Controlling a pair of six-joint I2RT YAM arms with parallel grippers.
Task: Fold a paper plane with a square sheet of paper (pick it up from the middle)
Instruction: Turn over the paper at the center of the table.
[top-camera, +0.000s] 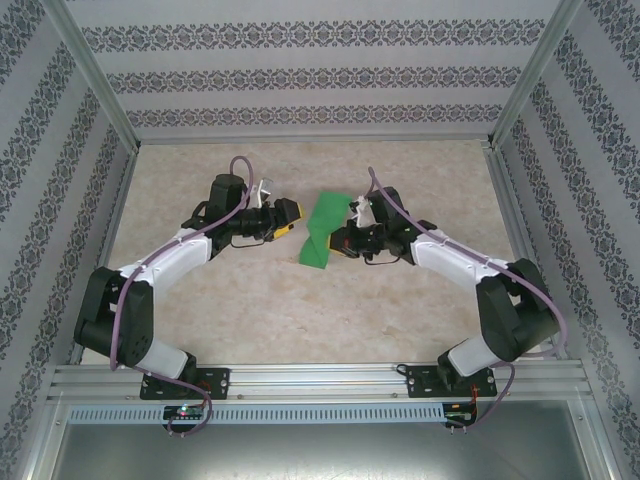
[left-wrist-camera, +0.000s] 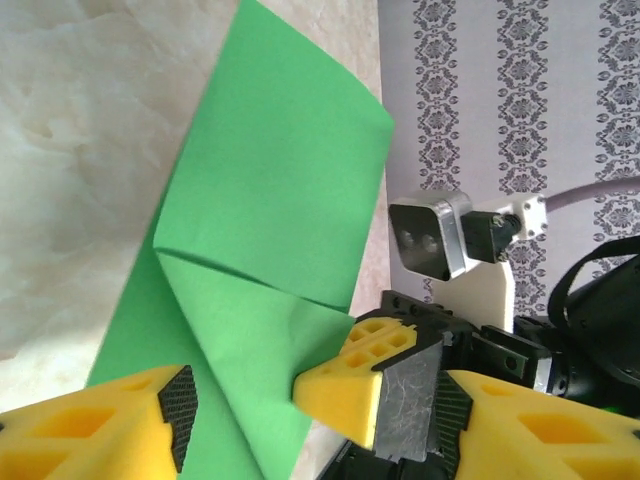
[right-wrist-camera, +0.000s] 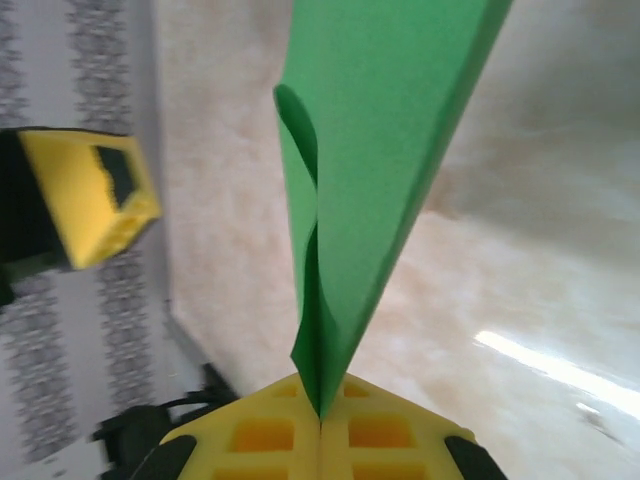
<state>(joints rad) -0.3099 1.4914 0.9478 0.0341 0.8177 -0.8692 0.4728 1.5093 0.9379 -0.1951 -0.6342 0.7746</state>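
From above, the green sheet (top-camera: 322, 232), creased on a slant, is between the left gripper (top-camera: 291, 216) and right gripper (top-camera: 347, 240) over the bench (top-camera: 250, 310). Left wrist view: its layers overlap, left jaws spread. Right wrist view: right jaws pinch its edge.

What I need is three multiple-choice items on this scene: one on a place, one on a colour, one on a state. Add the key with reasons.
1. Where is the green paper? A on the rail by the bases; B between the left claw and right claw; C at the table's far-left corner.
2. What colour are the claw fingers? A red; B white; C yellow.
3. The right claw is: A shut on the paper; B open above it; C resting on bare table.
Key: B, the top view shows it between them; C, yellow in both wrist views; A, its fingers meet on the paper's edge.
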